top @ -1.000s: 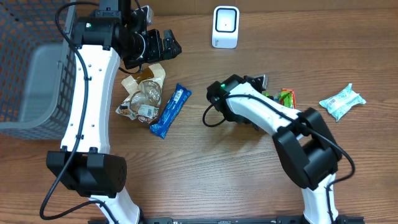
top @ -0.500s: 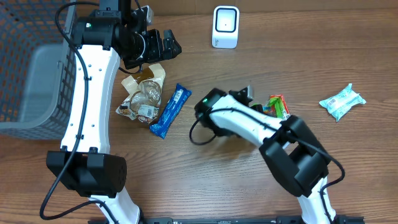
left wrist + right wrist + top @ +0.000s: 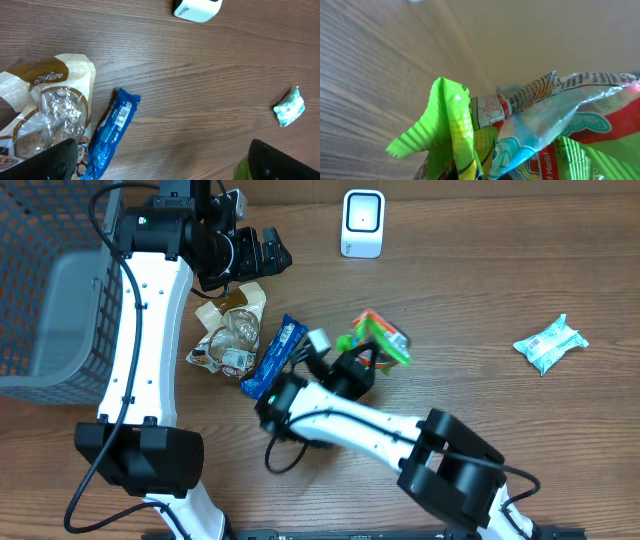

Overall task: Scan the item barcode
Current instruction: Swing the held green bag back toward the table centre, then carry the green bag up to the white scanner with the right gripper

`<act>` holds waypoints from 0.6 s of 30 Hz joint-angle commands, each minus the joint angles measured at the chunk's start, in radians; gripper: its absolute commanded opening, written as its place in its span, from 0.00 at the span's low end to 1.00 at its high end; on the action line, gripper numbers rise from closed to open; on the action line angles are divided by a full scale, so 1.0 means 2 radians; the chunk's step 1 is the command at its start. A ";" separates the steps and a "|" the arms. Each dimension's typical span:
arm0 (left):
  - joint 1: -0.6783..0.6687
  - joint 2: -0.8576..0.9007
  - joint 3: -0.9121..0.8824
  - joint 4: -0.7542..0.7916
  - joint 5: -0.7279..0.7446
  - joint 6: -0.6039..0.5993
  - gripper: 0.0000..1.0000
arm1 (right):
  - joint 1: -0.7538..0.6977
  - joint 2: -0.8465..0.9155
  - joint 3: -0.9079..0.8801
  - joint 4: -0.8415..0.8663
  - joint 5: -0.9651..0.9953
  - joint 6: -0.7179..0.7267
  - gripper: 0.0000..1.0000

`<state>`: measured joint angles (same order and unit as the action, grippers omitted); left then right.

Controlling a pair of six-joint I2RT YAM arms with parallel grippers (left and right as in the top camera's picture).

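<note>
In mid-frame, gripping the green snack packet tight in the right jaws; upper left, holding the left jaws wide, empty.

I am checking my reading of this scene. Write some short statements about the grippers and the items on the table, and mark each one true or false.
1. The right gripper is shut on the green and orange crinkled snack packet. True.
2. The left gripper is shut on the blue bar wrapper. False: its jaws stand open and hold nothing; the blue bar wrapper lies on the wooden table.
3. The white box-shaped scanner stands on the wooden table, apart from the snack packet. True.
4. The pale green packet lies inside the grey mesh basket. False: it lies on the wooden table at the right side, far from the basket.
</note>
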<state>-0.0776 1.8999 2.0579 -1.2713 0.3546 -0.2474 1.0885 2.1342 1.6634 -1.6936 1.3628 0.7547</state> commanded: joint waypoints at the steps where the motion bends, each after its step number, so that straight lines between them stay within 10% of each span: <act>1: 0.003 -0.007 0.005 0.000 -0.004 0.008 1.00 | 0.029 -0.035 0.014 -0.001 0.088 -0.014 0.04; 18: 0.003 -0.007 0.005 0.000 -0.004 0.008 1.00 | 0.067 -0.093 0.014 -0.001 0.103 -0.028 0.04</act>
<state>-0.0776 1.8999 2.0579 -1.2716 0.3546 -0.2474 1.2243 1.9808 1.6634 -1.6951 1.5185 0.7029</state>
